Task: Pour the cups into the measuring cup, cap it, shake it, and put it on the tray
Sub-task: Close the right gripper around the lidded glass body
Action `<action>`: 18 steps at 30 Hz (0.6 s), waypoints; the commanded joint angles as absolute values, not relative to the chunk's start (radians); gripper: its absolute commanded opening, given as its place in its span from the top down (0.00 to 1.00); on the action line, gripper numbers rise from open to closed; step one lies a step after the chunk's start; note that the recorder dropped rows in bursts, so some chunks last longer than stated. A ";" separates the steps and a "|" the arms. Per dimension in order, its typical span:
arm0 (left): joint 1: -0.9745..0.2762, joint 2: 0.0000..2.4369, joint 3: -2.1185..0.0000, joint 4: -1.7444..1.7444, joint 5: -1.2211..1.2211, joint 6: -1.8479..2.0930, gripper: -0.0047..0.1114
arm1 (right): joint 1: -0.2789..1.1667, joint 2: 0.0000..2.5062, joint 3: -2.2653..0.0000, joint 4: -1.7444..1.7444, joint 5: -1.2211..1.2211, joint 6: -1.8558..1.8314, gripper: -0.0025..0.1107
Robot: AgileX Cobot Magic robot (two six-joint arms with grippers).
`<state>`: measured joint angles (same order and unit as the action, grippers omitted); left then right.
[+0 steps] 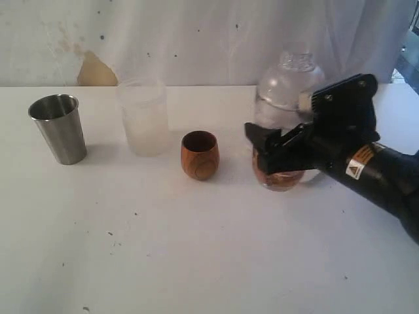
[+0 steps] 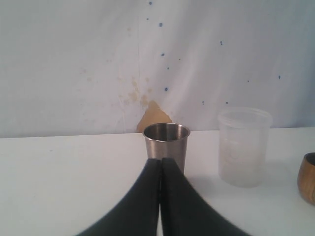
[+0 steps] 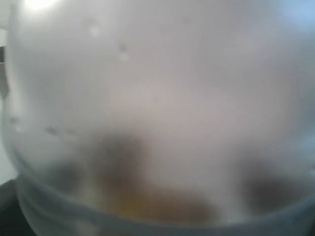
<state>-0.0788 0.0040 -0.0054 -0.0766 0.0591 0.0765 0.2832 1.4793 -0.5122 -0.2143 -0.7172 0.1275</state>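
The steel tumbler [image 1: 59,127] stands at the far left of the table, and the brown wooden cup [image 1: 200,155] stands near the middle. The clear measuring cup [image 1: 285,91] is to the right, with a brown tint low inside it. My right gripper [image 1: 265,149] has its fingers on either side of the cup's lower part; contact is unclear. The right wrist view is filled by the blurred measuring cup [image 3: 157,98]. My left gripper [image 2: 161,162] is shut and empty, well short of the steel tumbler [image 2: 166,140], with the wooden cup [image 2: 309,177] at the edge. The tray is out of view.
A frosted white plastic cup [image 1: 144,118] stands between the tumbler and the wooden cup, and shows in the left wrist view as well [image 2: 243,147]. A white backdrop with a brown stain [image 1: 97,70] closes off the back of the table.
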 commanded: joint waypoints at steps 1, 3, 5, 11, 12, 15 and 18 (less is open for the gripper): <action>-0.083 0.000 0.000 -0.085 0.054 0.075 0.96 | 0.268 1.447 -0.523 -0.466 -0.785 0.246 0.98; -0.083 0.000 0.000 -0.085 0.054 0.075 0.96 | 0.278 1.439 -0.525 -0.501 -0.778 0.288 0.98; -0.083 0.000 0.000 -0.085 0.054 0.075 0.96 | 0.278 1.439 -0.525 -0.420 -0.740 0.291 0.98; -0.083 0.000 0.000 -0.085 0.054 0.075 0.96 | 0.278 1.439 -0.525 -0.327 -0.718 0.180 0.98; -0.083 0.000 0.000 -0.085 0.054 0.075 0.96 | 0.278 1.439 -0.525 -0.313 -0.718 0.180 0.98; -0.083 0.000 0.000 -0.085 0.054 0.075 0.96 | 0.278 1.439 -0.534 -0.305 -0.686 0.180 0.98; -0.083 0.000 0.000 -0.085 0.054 0.075 0.96 | 0.278 1.439 -0.588 -0.305 -0.588 0.180 0.98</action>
<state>-0.0788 0.0040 -0.0054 -0.0766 0.0591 0.0765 0.2806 1.4546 -0.5369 -0.3212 -0.6107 0.1906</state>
